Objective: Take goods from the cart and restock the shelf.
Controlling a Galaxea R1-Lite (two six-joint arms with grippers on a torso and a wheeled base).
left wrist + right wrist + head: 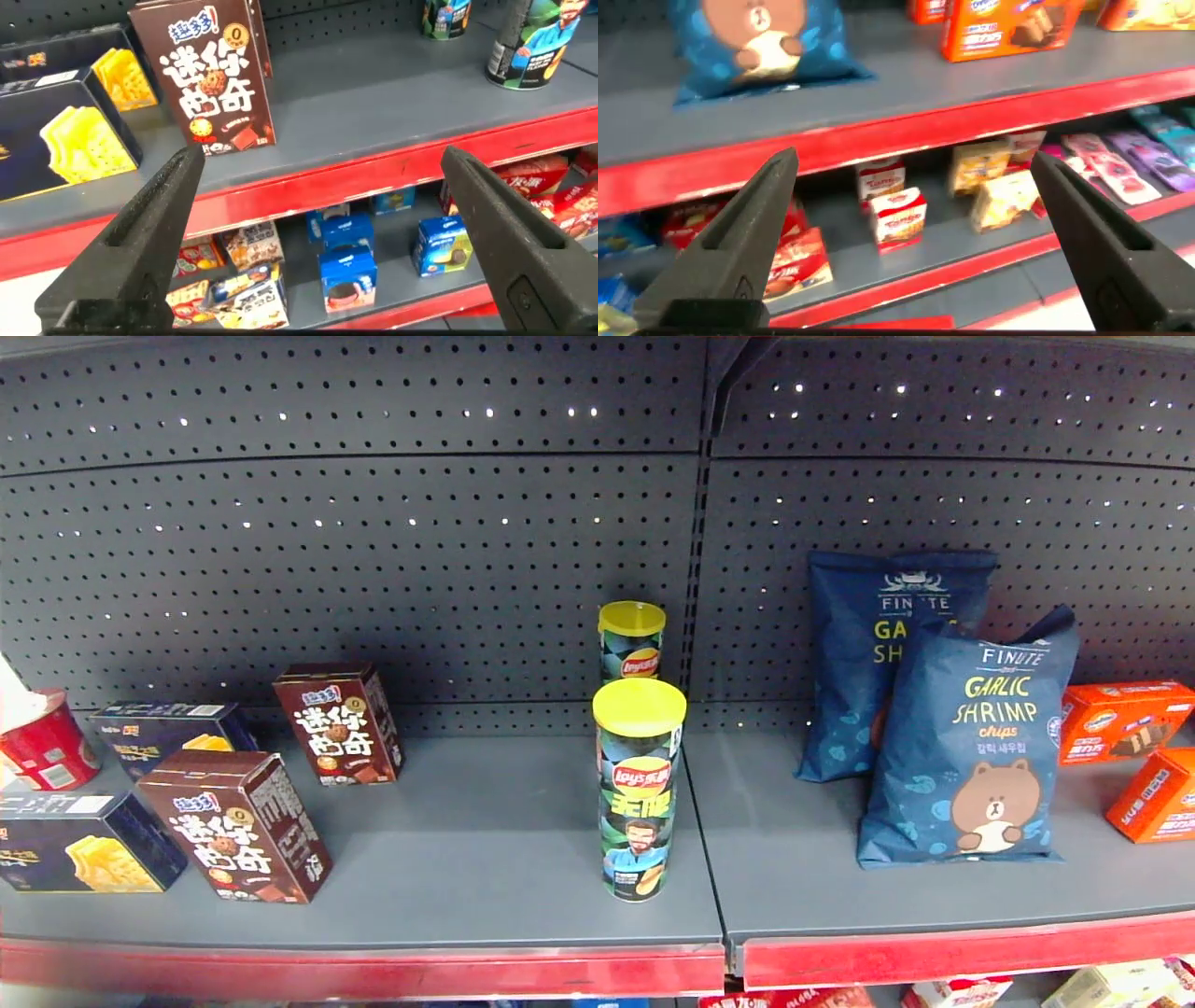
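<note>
Grippers (322, 154) (915, 157) spread, 2 cans (639, 803) (632, 642), 2 bags (971, 747) (868, 653)

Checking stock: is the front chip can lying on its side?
No, the front chip can stands upright on the shelf.

Both the left gripper (322, 154) and the right gripper (915, 157) carry two matte black, wedge-shaped fingers (140, 243) that taper from broad bases to blunt, narrow tips.

Grey shelf (448, 859) with red front edge, two yellow-lidded chip cans (639, 793) upright at centre, one behind the other, blue chip bags (971, 747) to the right, brown boxes (238, 826) to the left.
</note>
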